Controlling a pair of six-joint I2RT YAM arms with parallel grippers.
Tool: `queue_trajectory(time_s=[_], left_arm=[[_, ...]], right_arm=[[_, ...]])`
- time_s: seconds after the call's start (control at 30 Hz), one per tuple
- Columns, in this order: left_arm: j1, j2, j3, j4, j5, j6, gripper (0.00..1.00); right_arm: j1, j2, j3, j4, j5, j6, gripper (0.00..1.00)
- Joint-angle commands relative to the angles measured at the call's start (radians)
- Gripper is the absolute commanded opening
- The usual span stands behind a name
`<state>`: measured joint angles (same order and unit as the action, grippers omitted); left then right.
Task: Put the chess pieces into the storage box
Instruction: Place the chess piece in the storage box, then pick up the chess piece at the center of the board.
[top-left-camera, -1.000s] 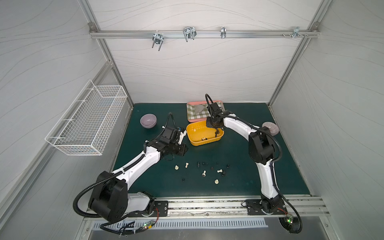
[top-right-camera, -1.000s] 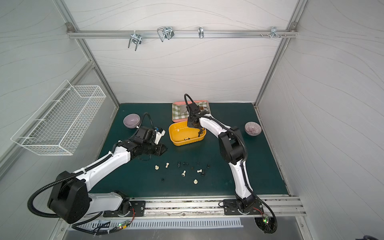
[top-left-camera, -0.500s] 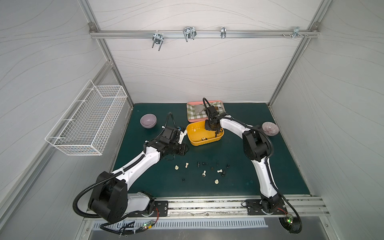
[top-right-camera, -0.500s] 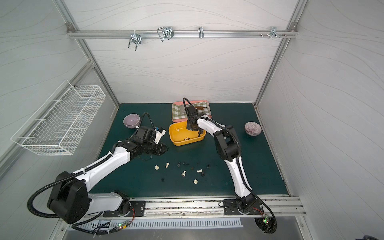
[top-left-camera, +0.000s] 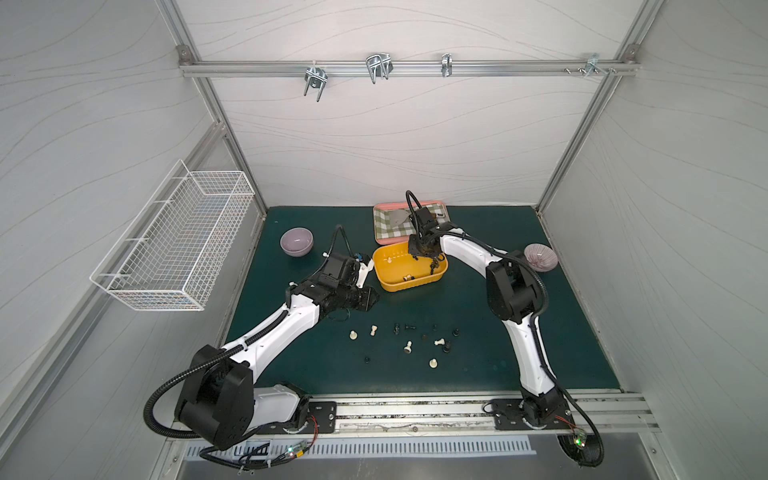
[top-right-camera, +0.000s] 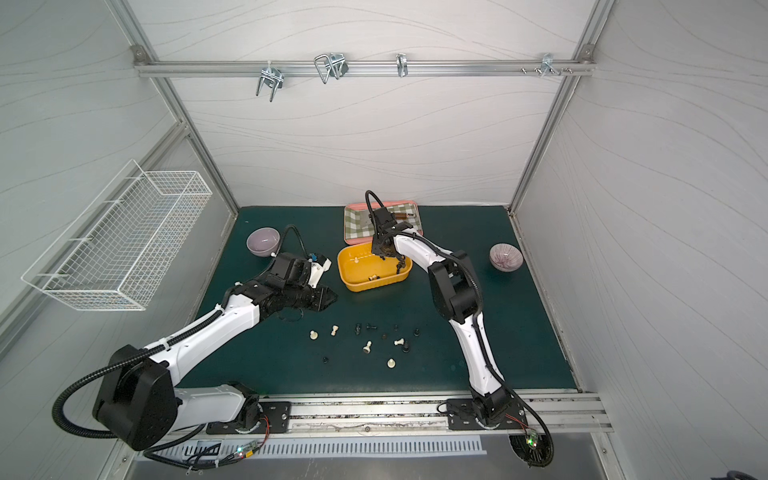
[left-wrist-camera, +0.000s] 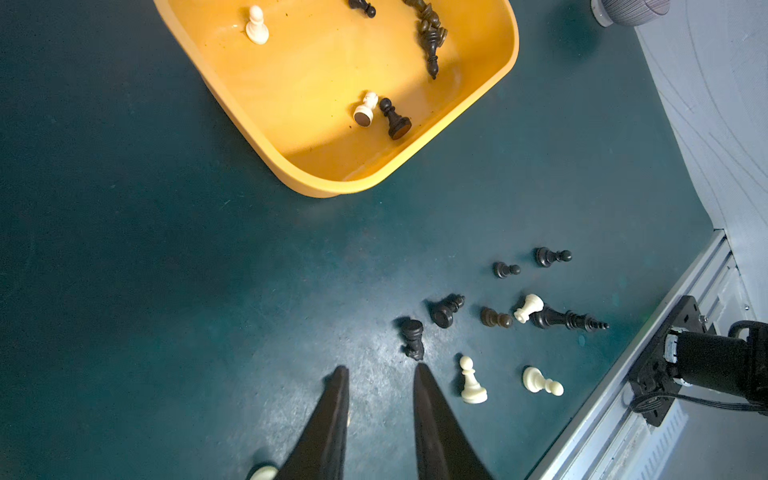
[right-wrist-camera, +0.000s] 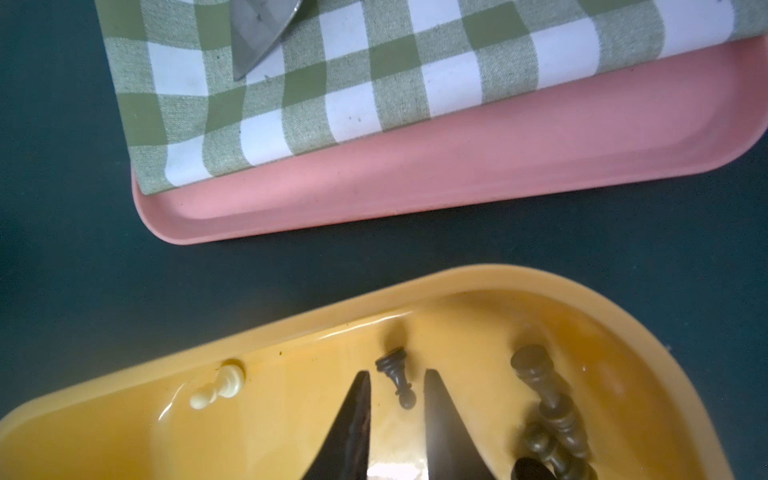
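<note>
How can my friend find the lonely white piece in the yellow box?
Find the yellow storage box on the green mat, in front of the pink tray. Near its wall facing that tray sits the lonely white piece. The other white piece inside lies beside a black pawn; this one lies alone.

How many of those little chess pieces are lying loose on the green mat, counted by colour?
Cream-white chess pieces on the green mat: 5
Dark chess pieces on it: 7
Total: 12
</note>
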<state>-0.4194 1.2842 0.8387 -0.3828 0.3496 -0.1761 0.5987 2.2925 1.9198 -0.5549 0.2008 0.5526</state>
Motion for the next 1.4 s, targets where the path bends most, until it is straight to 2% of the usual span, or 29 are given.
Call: queue_trajectory(time_s=[0.0,0.37,0.7,0.8,1.0,1.17,1.37], left_arm=[[0.001,-0.020,0.000,0.042,0.016,-0.003,0.29],[-0.031,0.017,0.000,0.044,0.014,-0.008,0.29],[-0.093,0.047,-0.010,0.020,-0.078,0.008,0.29],[-0.125,0.052,-0.010,-0.005,-0.121,0.016,0.29],[-0.134,0.047,-0.019,-0.043,-0.170,0.003,0.29],[-0.155,0.074,-0.024,-0.071,-0.203,0.004,0.30],[-0.174,0.079,-0.038,-0.081,-0.235,-0.021,0.30]], right_arm=[[-0.003,-0.022,0.021,-0.007,0.004,0.006,0.26],[0.007,-0.116,-0.050,0.020,-0.029,0.004,0.26],[0.006,-0.311,-0.164,0.065,-0.077,-0.039,0.26],[0.001,-0.380,-0.225,0.081,-0.102,-0.048,0.27],[-0.011,-0.509,-0.375,0.103,-0.140,-0.063,0.28],[-0.065,-0.606,-0.531,0.142,-0.210,-0.039,0.29],[-0.126,-0.733,-0.685,0.170,-0.238,-0.039,0.29]])
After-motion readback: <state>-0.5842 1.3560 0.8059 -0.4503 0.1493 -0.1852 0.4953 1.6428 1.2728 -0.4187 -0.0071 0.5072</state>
